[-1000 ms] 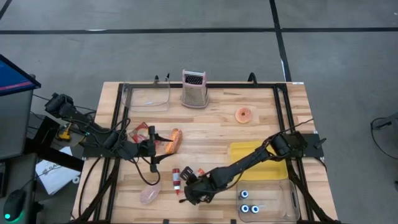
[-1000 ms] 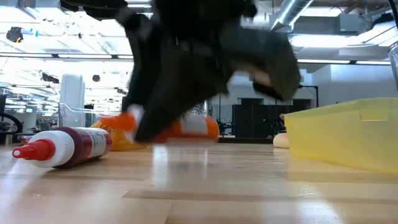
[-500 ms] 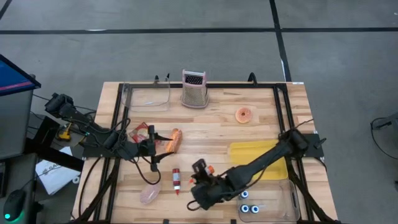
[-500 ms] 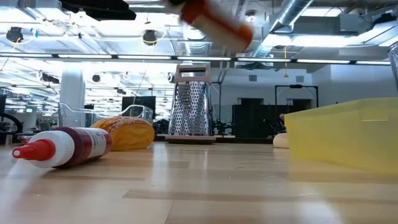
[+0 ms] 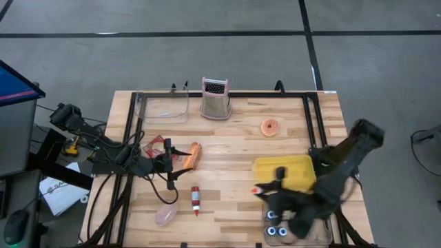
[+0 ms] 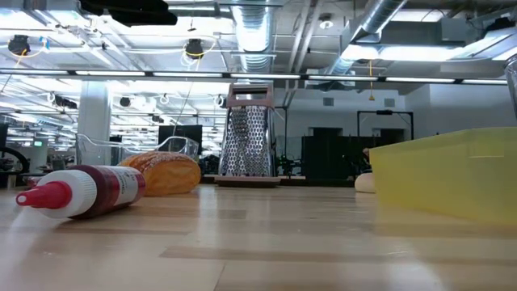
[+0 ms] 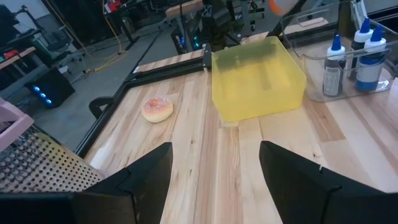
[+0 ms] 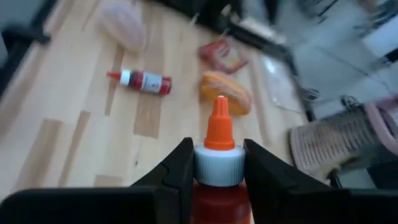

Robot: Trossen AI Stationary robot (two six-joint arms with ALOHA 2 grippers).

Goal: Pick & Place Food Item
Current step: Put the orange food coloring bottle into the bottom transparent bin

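Above the yellow bin (image 5: 286, 173) at the table's right, your right gripper (image 5: 265, 190) clamps an orange-capped sauce bottle (image 8: 218, 163). It's lifted, not yet placed. Its long axis runs along the fingers, nozzle pointing away from the wrist. Your left gripper (image 7: 214, 177) waits with fingers apart and empty, near the bread roll (image 5: 195, 154).

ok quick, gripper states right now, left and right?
Left gripper: open, empty, waiting by the bread roll.
Right gripper: shut on the orange-capped bottle, near the yellow bin.
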